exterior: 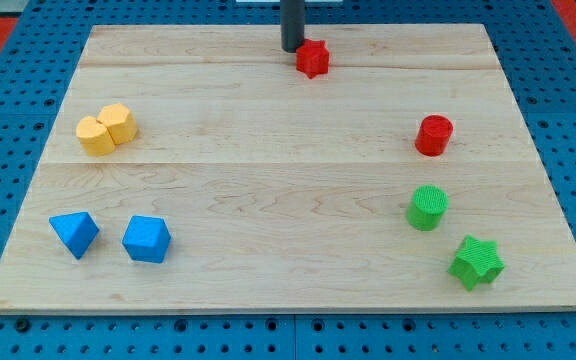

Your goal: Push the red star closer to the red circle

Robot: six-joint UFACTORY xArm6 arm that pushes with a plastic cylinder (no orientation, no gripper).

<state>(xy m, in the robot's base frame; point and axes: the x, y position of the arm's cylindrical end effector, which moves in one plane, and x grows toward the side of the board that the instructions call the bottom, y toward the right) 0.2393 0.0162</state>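
Observation:
The red star (313,59) lies near the board's top edge, a little right of centre. My tip (292,49) stands right at the star's upper left side, touching it or nearly so. The red circle (434,135) sits at the view's right, well below and to the right of the star.
A green circle (428,207) and a green star (477,262) lie at the lower right. Two yellow blocks (107,128) touch each other at the left. Two blue blocks (74,233) (147,239) sit at the lower left. The wooden board (268,200) rests on a blue pegboard.

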